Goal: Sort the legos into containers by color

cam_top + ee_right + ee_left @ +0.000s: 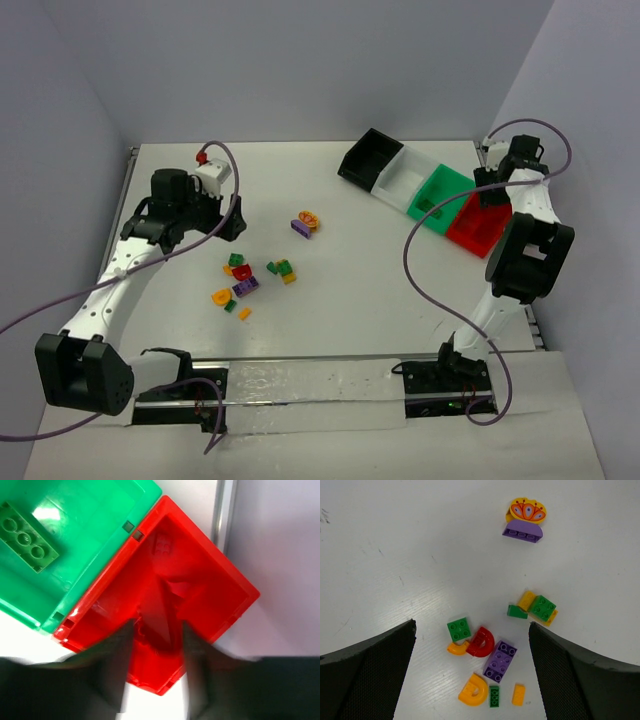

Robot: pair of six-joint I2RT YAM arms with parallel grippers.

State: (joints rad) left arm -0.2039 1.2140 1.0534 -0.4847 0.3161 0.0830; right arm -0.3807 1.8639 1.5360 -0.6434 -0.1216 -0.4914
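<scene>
L claw [472, 626] hangs over the surface [400, 300] at its left side. Its fingers [370, 675] are spread wide w/ nothing btwn them.

Most legos [245, 287] lie loose in a bunch below it, nearer the arm bases. In left wrist view:
- green square [459, 629], studs up, touching the red arch [481, 641]
- purple brick [500, 661] just beside the arch, studs up, long axis slanting lower left to upper right
- orange arch [474, 690] near the bottom edge, open side facing upper left
- small green bit [494, 696] and small orange bit [518, 694] next to it, both w/ long axis approx. up-down
- green-on-yellow pair [540, 607] a bit apart to the right

Well apart, farther up the surface, the purple arch piece [522, 531] lies w/ long axis near level. The orange flower piece [526, 511] touches its far side.

The containers sit at the far right, joined in a row. The row's long axis runs diagonally in top view:
- black bin [368, 158], farthest and leftmost
- white bin [398, 178]
- green bin [445, 185]
- red bin [470, 232], nearest and rightmost

A green brick [27, 537] lies in the green bin, studs down, long axis running upper left to lower right in right wrist view.

R claw [157, 627] is above the red bin. Its fingers are blurred w/ a gap btwn them. Can't tell whether they hold anything, since it's red on red there.
</scene>
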